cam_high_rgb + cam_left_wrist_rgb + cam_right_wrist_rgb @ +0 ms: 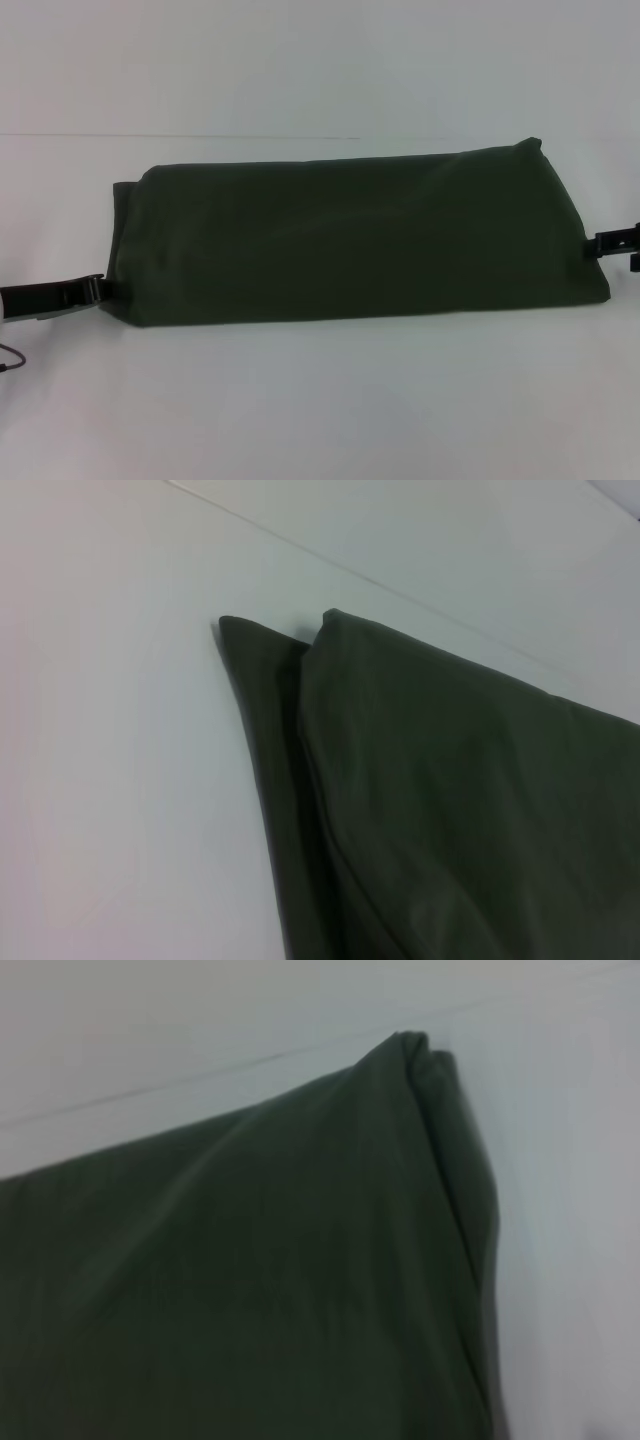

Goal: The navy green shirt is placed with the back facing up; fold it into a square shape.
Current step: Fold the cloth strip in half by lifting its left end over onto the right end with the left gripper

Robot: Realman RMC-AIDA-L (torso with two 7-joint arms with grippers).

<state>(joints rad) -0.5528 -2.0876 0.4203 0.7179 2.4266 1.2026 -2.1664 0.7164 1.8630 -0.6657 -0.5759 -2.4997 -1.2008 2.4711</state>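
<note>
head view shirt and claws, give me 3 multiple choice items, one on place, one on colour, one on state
1. Where are the two claws relative to the navy green shirt?
A. Both above its middle
B. One at each short end
C. Both at the near long edge

2. What colour is the shirt?
A. Dark olive green
B. Bright red
C. White

3. What state is the shirt in?
A. Spread flat with sleeves out
B. Crumpled in a ball
C. Folded into a long band

Answers:
1 B: the left claw meets the shirt's left end and the right claw its right end.
2 A: the cloth reads dark olive against the white table.
3 C: no sleeves show, and the wrist views show stacked layers at each end.
</note>
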